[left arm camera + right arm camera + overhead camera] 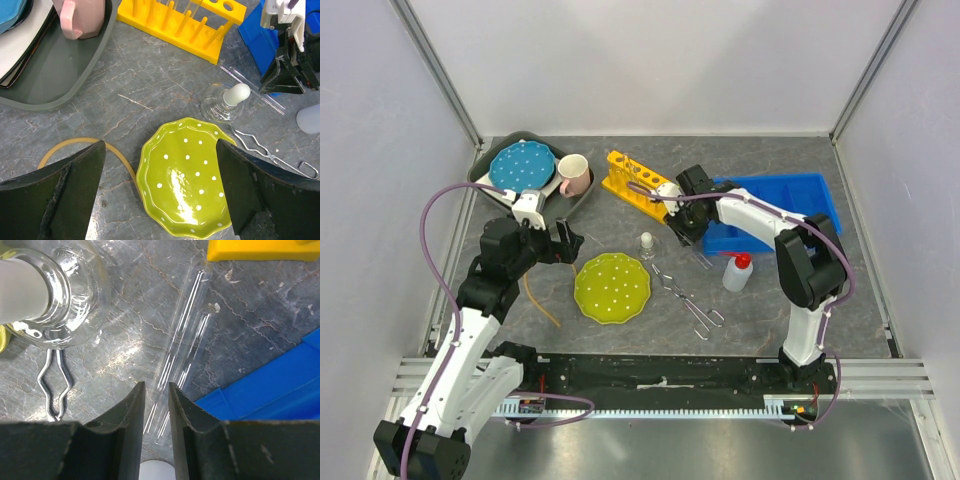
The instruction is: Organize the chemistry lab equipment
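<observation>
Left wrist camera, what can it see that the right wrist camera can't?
Only the left wrist camera shows the pink mug in the grey tray, the green dotted plate and the left gripper wide open. Only the right wrist camera shows, close up, the right gripper opening over the clear tubes. Both show the flask, metal tongs, yellow rack and blue bin.

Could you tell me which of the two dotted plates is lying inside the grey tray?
The blue plate, in the grey tray beside the pink mug; the yellow-green plate lies on the table.
</observation>
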You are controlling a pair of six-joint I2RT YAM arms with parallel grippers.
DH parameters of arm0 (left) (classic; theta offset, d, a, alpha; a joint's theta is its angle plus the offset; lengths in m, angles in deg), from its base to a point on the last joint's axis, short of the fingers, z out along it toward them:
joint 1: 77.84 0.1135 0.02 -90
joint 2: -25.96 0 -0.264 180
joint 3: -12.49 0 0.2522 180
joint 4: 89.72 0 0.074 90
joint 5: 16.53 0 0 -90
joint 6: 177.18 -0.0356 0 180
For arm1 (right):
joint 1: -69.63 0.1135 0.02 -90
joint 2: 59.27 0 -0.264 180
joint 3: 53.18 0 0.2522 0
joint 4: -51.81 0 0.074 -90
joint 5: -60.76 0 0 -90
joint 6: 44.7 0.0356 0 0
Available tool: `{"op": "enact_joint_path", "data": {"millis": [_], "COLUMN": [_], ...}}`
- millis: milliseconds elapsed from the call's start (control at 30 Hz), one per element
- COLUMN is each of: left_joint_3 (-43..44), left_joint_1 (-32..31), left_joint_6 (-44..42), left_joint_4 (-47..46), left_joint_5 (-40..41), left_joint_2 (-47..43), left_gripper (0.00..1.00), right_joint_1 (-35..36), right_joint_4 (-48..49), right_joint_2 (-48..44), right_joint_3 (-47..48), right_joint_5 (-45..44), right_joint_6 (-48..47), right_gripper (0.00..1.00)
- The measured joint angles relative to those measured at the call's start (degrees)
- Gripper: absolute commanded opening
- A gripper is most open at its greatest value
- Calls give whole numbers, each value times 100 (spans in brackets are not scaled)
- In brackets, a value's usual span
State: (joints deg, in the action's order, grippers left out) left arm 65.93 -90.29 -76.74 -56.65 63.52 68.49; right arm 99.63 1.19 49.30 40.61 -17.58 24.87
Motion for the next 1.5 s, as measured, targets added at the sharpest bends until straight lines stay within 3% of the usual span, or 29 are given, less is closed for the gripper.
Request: {"op": "enact_joint_path", "data": {"millis": [1200, 1500], "left_joint_3": [0, 0], "left_joint_1": [0, 0], "left_joint_6": [-2, 0], "left_joint_4": [15, 13], "left_joint_5": [-7, -42], "left_joint_2": [-57, -63], "left_gripper": [98, 97], "right_joint_1": [317, 328], "right_joint_4": [-26, -111], "right_joint_2": [669, 723], "right_joint_3": [160, 247], "right_joint_5": [-470, -505], "right_joint_6": [-35, 46], "right_gripper": [41, 26]}}
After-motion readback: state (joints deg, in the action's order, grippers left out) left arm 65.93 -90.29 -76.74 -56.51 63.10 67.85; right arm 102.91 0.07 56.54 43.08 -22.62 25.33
